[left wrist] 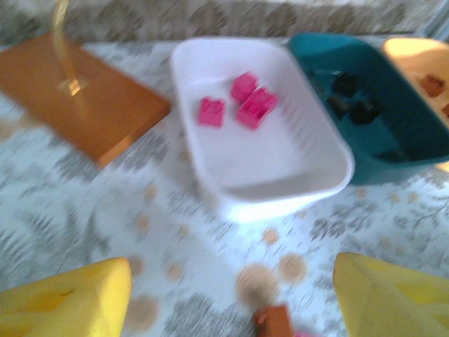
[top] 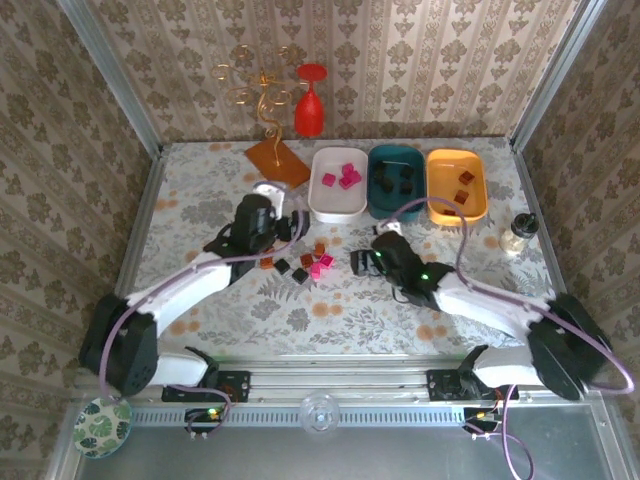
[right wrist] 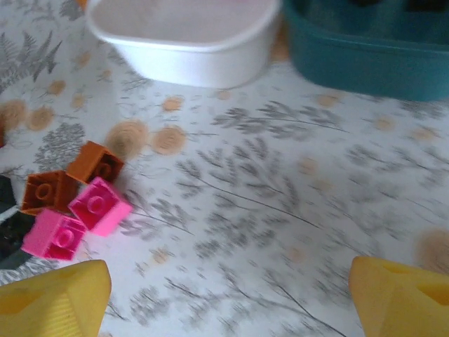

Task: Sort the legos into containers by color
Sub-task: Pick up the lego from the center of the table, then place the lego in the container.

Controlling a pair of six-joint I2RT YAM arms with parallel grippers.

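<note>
**Grippers.** The left gripper (top: 283,226) has its yellow fingers spread wide and holds nothing. It hangs over the left side of the loose pile. The left wrist view is blurred, but a brownish block (left wrist: 273,324) appears to lie on the table roughly between the fingers. The right gripper (top: 362,262) is likewise spread wide and empty, low over the floral-patterned table (top: 330,310) just right of the pile.

**Unsorted stock.** The small cube-like plastic legos (top: 305,263), in magenta, black and brownish orange, lie clustered between the two grippers. In the right wrist view, two brownish-orange blocks (right wrist: 95,163) and two magenta blocks (right wrist: 98,205) lie touching.

**Containers.** Beyond the pile three trays stand side by side:
- The shallow white plastic tray (top: 336,214) holds four magenta pieces.
- The dark teal plastic tray (top: 396,151) holds dark pieces.
- The orange-yellow plastic tray (top: 456,212) holds brownish ones.

Sorting looks correct so far but is unfinished.

**Beyond the trays.** A golden stand with a flat orange-brown rectangular base is left of them, and a red wine glass (top: 311,100) hangs upside down from it by the wall.

**Hazards.**
- The blocks touch, so fingers closing on one may drag or lift a neighbour of another colour, which could end up in the wrong tray.
- Both grippers work the same small pile and could collide.
- A wide reach toward the left of the white tray risks striking the stand.
</note>
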